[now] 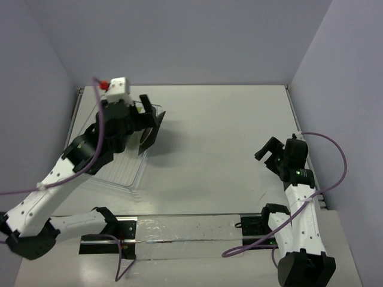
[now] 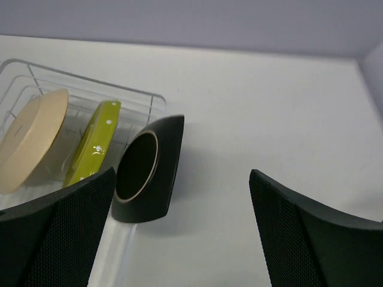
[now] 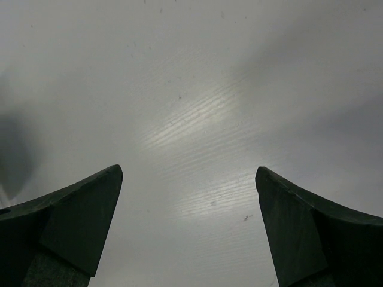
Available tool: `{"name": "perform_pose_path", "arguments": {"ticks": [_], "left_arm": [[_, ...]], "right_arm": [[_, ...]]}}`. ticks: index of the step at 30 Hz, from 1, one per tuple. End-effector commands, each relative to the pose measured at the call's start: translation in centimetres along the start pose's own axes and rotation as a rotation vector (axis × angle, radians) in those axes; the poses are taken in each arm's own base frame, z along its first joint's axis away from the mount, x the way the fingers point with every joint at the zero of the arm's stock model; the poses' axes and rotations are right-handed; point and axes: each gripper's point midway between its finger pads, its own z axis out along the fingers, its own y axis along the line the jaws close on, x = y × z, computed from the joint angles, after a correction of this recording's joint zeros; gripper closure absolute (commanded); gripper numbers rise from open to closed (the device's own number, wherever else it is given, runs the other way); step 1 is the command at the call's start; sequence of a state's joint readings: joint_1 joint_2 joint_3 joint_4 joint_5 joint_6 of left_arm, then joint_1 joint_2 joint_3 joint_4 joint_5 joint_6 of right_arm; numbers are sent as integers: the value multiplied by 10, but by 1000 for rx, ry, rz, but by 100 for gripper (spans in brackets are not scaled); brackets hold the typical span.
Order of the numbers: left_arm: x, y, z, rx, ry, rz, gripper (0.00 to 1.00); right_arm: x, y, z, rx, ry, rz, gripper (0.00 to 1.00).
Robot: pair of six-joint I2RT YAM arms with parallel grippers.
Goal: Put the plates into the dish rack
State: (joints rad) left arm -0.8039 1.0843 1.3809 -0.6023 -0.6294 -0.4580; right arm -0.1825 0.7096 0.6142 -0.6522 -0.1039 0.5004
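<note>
Inspector: Table (image 1: 227, 137) layout?
Clerk: Rack (image 1: 122, 173) sat at its far left. Cream plate (image 2: 30, 143) and green plate (image 2: 96, 143) stood on edge inside; dark plate (image 2: 149, 170) stood at its right end.
Inspector: Claws?
Clerk: Left claw (image 2: 182, 176) and right claw (image 3: 188, 173) both gaped wide, holding nothing.

Table (image 1: 227, 137): pale grey-white, matte, fills most of scene. Thin metal rim (image 1: 293, 107) along its right side. Walls plain lavender, closing table in on three sides: far wall (image 1: 179, 36), left wall (image 1: 30, 89), right wall (image 1: 350, 66). Near edge: glossy silvery strip (image 1: 191, 230) running left to right, with wrinkled sheen. Possibly clear film over metal rail, hard to tell. Right wrist view: table surface close up, faint streaked glare, few tiny dark specks.
</note>
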Motion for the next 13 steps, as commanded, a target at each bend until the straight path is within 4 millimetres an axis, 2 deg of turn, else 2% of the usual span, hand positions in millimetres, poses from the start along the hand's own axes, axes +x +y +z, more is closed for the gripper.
{"name": "perform_pose_path", "arguments": {"ticks": [1, 6, 9, 13], "left_arm": [[-4, 29, -17, -57, -133, -300, 1], [10, 64, -34, -163, -133, -332, 1], [16, 73, -40, -192, -120, -348, 1], [25, 83, -45, -214, -106, -349, 1]], "right_arm": [[-31, 8, -23, 6, -130, 10, 0], [-35, 7, -27, 17, -155, 24, 0], [-40, 4, -28, 37, -176, 26, 0], [-42, 9, -28, 13, -178, 23, 0]]}}
